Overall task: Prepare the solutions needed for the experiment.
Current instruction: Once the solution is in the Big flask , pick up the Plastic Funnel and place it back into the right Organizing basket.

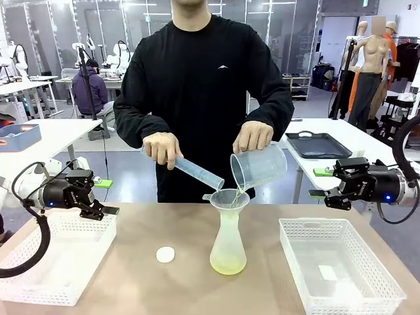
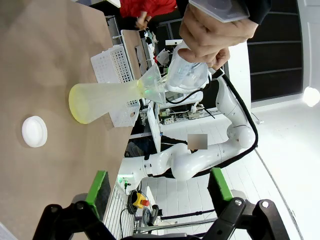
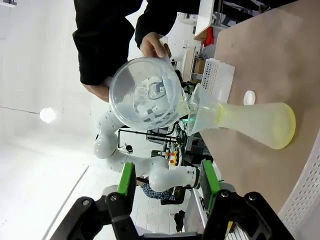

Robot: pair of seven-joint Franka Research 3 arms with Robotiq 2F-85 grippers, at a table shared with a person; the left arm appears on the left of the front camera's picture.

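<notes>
Step in hand: filling, and it is the person's work, not mine. One hand [image 1: 252, 138] tips a clear beaker [image 1: 259, 166] over the funnel [image 1: 226, 199] seated in the neck of the conical flask [image 1: 228, 239]. The other hand [image 1: 161, 147] holds a graduated cylinder [image 1: 197, 172] slanted with its mouth just beside the funnel rim.

The solutions [image 1: 228, 264]: a shallow pale yellow-green layer at the flask's bottom. Flask upright mid-surface [image 1: 144, 223], between my two baskets. A thin stream seems to run from the beaker's lip into the funnel.

My left gripper [image 1: 104, 197]: jaws wide apart, empty, hanging over the far edge of the left basket [image 1: 59, 256]. My right gripper [image 1: 320, 183]: jaws parted, nothing between them, in the air beyond the right basket [image 1: 328, 223] and well apart from the flask.

Small white cap [image 1: 165, 254] lies flat on the surface near the flask's foot, not touching it.

Judgement: early to mid task; the pour looks unfinished. My next move likely waits on both hands and the funnel clearing the neck. Reaching in now risks knocking the flask or the stream
</notes>
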